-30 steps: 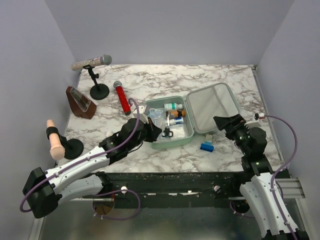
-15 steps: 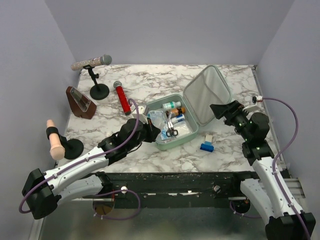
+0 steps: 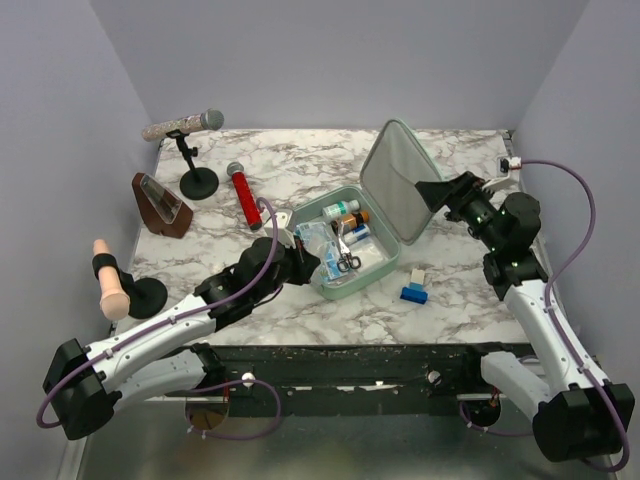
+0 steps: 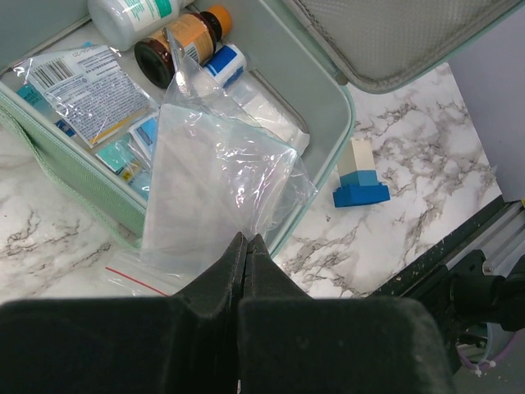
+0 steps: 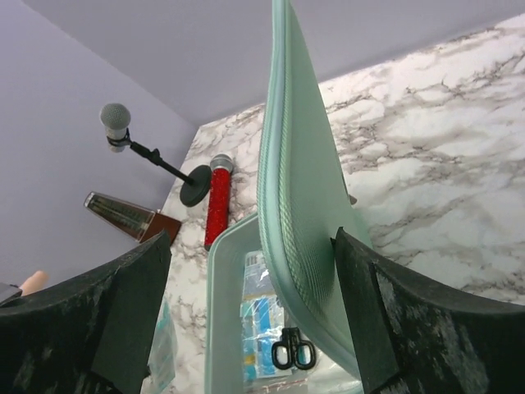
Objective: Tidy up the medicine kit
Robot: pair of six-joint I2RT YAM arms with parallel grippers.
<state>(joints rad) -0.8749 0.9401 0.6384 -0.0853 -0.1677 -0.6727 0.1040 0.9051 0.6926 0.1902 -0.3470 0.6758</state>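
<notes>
The mint-green medicine kit [image 3: 385, 268] sits mid-table with its lid [image 3: 392, 180] standing nearly upright. Inside lie small bottles [image 4: 176, 45], flat packets [image 4: 90, 82] and black scissors [image 5: 293, 351]. My left gripper [image 4: 247, 240] is shut on a clear plastic bag [image 4: 213, 180] that drapes over the case's near-left rim. In the top view the left gripper [image 3: 300, 262] is at that rim. My right gripper [image 3: 430, 192] is open and straddles the lid's edge [image 5: 299, 205]. Its right finger [image 5: 361, 312] touches the lid's outer face and its left finger [image 5: 131, 312] stands well apart.
A blue and white block [image 3: 416, 285] lies on the marble right of the case. A red microphone [image 3: 245, 195], a microphone on a stand [image 3: 190, 130] and a brown metronome [image 3: 160, 203] are at the back left. A peach handle on a black stand [image 3: 110, 280] stands far left.
The lid has swung up from lying flat open to nearly upright, with my right gripper rising and moving back behind it. The case turned slightly. My left gripper stays shut on the bag.
</notes>
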